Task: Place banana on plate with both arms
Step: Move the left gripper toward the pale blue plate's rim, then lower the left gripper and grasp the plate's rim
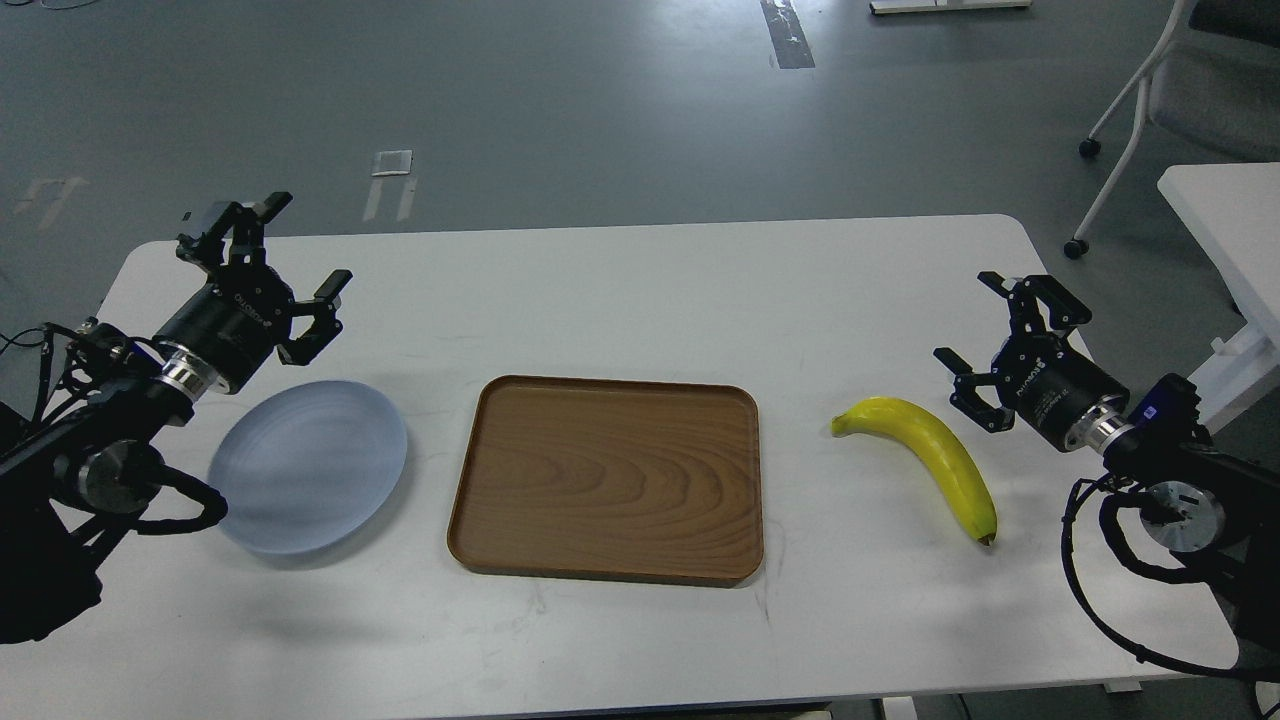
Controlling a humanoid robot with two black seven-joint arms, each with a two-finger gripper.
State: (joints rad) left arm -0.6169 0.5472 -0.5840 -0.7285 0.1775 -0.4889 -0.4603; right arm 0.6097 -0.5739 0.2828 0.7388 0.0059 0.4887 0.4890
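The yellow banana [935,460] lies on the white table at the right, its greenish stem pointing left and its dark tip toward the front. The pale blue-grey plate [310,465] sits at the left of the table, bare. My left gripper [305,245] is open and empty, above the table just behind the plate. My right gripper [968,320] is open and empty, just right of the banana and apart from it.
A brown rectangular wooden tray [608,478] lies in the middle of the white table [640,290], between plate and banana. A second white table [1225,215] and a chair [1180,90] stand at the far right on the grey floor.
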